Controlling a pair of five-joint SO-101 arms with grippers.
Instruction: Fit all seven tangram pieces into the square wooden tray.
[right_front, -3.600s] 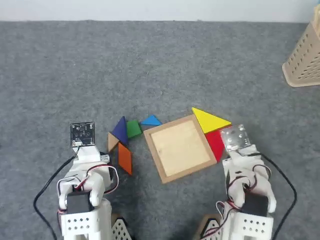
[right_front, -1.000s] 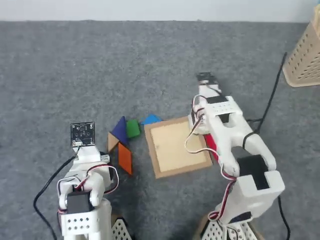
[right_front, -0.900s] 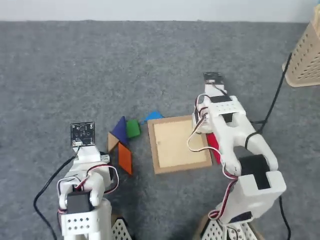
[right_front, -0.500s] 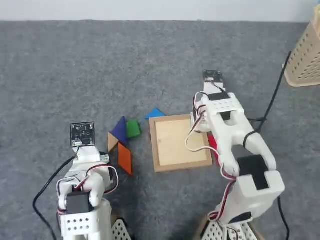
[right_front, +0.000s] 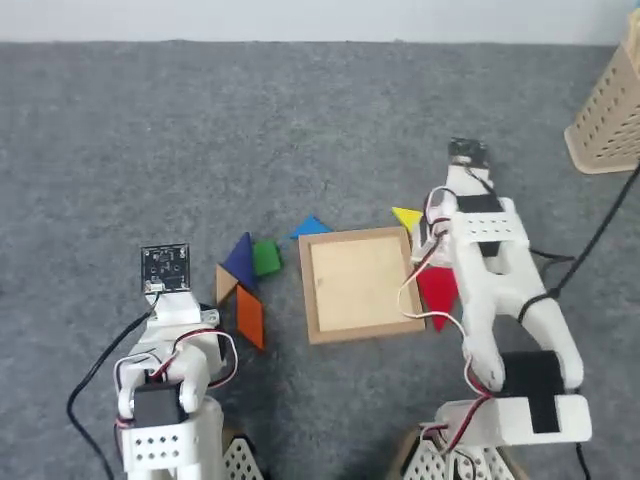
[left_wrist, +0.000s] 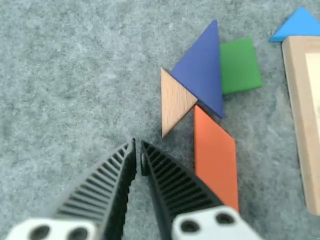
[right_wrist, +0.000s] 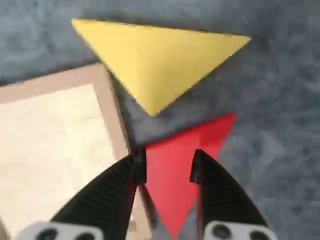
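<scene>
Starting on the first piece, by my reading: the square wooden tray (right_front: 304, 290) sits mid-table with a bare floor, all seven pieces outside it.

Right gripper (right_wrist: 167, 162): jaws spread, one to each side of the red triangle (right_wrist: 172, 182). That piece lies flat on the mat just right of the tray's right rim. One finger sits in the narrow gap between rim and piece. Cannot tell whether the pads touch the red edges yet.

Yellow triangle (right_wrist: 157, 60): flat, just beyond the red one, off the tray's far right corner.

Left gripper (left_wrist: 138, 148): jaws pressed almost together, nothing between them, low over the mat near the left cluster.

Left cluster, apart from the tray:
- wooden triangle (left_wrist: 175, 100)
- dark blue triangle (left_wrist: 202, 75)
- green square (left_wrist: 240, 66)
- orange parallelogram (left_wrist: 215, 155)

Light blue triangle (left_wrist: 297, 25): at the tray's far left corner, touching or nearly so.

Next move, as judged: close on the red triangle's two sloped edges, lift it clear of the rim, carry it left over the tray and lay it into a corner. The finger jammed by the rim may nudge the tray, and sloped edges could slip.
</scene>
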